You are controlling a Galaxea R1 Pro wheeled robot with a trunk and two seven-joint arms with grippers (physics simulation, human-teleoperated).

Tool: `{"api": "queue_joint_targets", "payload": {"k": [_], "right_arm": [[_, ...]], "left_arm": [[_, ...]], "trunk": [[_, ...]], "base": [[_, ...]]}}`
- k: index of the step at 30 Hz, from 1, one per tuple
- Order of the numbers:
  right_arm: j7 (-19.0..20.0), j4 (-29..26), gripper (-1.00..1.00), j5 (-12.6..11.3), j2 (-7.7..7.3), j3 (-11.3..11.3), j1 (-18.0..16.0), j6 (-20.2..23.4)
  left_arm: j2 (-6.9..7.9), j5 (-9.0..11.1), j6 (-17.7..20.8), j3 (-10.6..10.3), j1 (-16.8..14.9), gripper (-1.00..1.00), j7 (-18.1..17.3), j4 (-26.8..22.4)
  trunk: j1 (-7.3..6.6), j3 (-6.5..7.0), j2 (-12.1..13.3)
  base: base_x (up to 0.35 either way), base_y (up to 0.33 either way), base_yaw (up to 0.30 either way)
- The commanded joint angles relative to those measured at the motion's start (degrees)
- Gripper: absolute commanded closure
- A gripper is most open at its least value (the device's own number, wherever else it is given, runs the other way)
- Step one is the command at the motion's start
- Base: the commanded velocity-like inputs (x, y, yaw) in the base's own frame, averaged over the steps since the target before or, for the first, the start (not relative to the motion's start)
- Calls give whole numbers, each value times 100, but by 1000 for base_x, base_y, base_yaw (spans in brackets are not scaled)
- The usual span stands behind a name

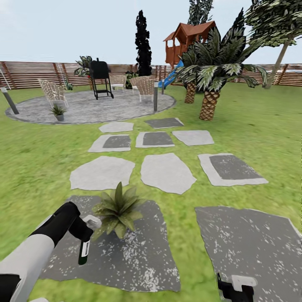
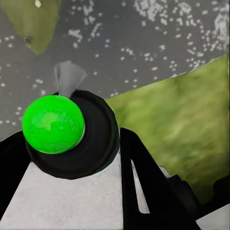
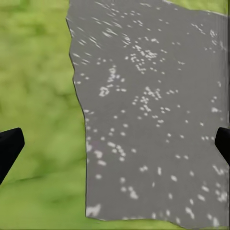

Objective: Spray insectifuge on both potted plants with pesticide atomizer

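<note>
Left gripper (image 1: 85,239) clamps its fingers on the dark cylindrical pesticide atomizer (image 1: 83,253), hanging beside the spiky-leaved potted plant (image 1: 118,210) on a speckled grey stepping stone (image 1: 138,256). Right gripper (image 3: 115,143) fingers spread wide over another speckled slab (image 1: 251,245).

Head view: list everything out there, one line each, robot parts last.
Pesticide atomizer: one, dark bottle, held in the left gripper beside the near plant.
Potted plants: two, green; near one on a dark stone, far one on the patio.
Stepping stones: about eleven, grey, across the lawn.
Patio: one, round, grey.
Grill: one, black, on the patio.
Chairs: several, wicker, on the patio.
Palms: two, right of the patio.
Playhouse: one, brown, by the fence.
Fence: brown slats, behind.
Left gripper: black, shut on the atomizer.
Right gripper: black, open, bottom edge.
</note>
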Motion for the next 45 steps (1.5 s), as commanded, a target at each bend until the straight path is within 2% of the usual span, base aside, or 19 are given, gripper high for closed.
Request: {"api": "queue_joint_targets", "payload": {"k": [1, 7, 29, 38, 45], "right_arm": [[-31, 8, -100, 66, 1, -25, -4, -13], [-31, 8, -100, 69, 8, -25, -4, -13], [-31, 8, -100, 69, 10, -25, -4, -13], [-31, 8, -100, 69, 10, -25, -4, -13], [-31, 8, -100, 69, 10, -25, -4, -13]], "left_arm": [[5, -52, 32, -16, -3, 100, -59, -11], [6, -52, 32, -16, 5, 100, -59, -11], [7, -52, 32, -25, 6, 100, -50, -3], [14, -52, 32, -29, 6, 100, -31, -2], [17, -52, 32, -27, -1, 100, -24, -2]], "trunk": [[0, -5, -2], [0, -5, -2], [0, -5, -2], [0, -5, -2], [0, -5, -2]], "base": [[21, -269, 0], [5, -271, 70], [0, -272, 273], [56, -272, 47], [88, -272, 245]]}}
